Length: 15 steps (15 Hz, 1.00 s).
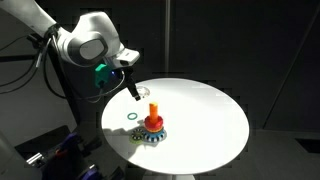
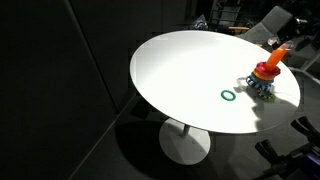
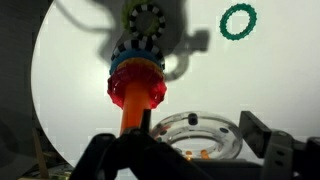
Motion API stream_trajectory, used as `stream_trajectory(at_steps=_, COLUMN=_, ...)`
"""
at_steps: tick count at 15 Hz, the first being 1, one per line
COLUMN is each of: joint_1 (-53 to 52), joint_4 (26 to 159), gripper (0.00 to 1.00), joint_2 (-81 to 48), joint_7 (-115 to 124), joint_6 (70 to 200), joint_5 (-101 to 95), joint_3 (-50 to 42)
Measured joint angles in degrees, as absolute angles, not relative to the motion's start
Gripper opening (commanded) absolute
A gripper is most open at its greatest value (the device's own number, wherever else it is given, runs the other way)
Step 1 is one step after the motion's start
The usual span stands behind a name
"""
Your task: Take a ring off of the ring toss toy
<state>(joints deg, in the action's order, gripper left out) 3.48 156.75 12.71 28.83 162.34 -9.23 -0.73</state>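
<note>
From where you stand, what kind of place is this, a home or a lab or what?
Probably a lab or test studio: a robot arm stands beside a round white table, the surroundings are dark, and on the table sit a ring toss toy and a loose green ring.

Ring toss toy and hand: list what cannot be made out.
- Ring count on the ring toss toy: too small in both exterior views, blurred in the wrist view.
- Near end of the peg: behind the hand in the wrist view.
</note>
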Motion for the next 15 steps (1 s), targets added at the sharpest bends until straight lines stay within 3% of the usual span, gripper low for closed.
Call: stream_trajectory(at_steps=15, joint_1=7.7, joint_4=156.7, gripper=0.63, joint_2=2.3, joint_7=31.5, joint_6=161.9, joint_5=-16.8, joint_3=2.4)
